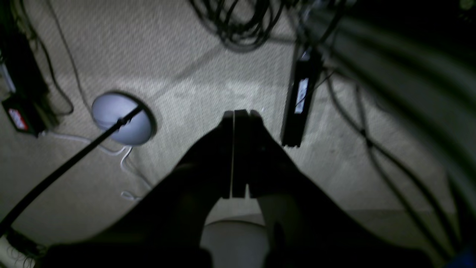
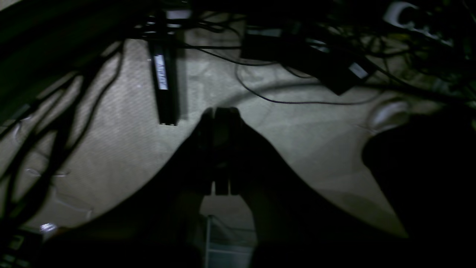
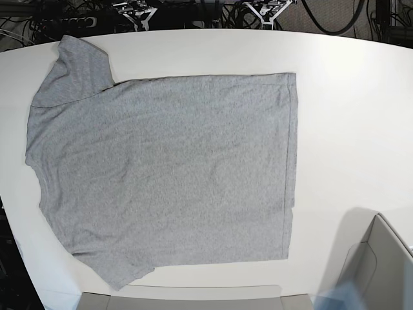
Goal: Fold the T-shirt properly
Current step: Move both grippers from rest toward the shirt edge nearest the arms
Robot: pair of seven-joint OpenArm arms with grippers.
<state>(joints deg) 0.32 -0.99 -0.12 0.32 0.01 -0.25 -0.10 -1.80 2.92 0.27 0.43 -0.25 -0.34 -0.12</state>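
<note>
The heather-grey T-shirt [image 3: 168, 168] lies spread flat on the white table [image 3: 348, 97], plain side up. Its neck end is at the left, its hem at the right, and one sleeve shows at the top left, the other at the bottom left. Both grippers show at the top edge of the base view. In the left wrist view my left gripper [image 1: 240, 111] is shut and empty, hanging over carpeted floor. My right gripper [image 2: 219, 109] is also shut and empty above the carpet. Neither wrist view shows the shirt.
A grey bin [image 3: 381, 271] stands at the table's bottom right corner. Below the grippers the floor holds black cables [image 1: 238, 26], a black power brick [image 1: 299, 104], another [image 2: 163, 85], and a round white base [image 1: 121, 117].
</note>
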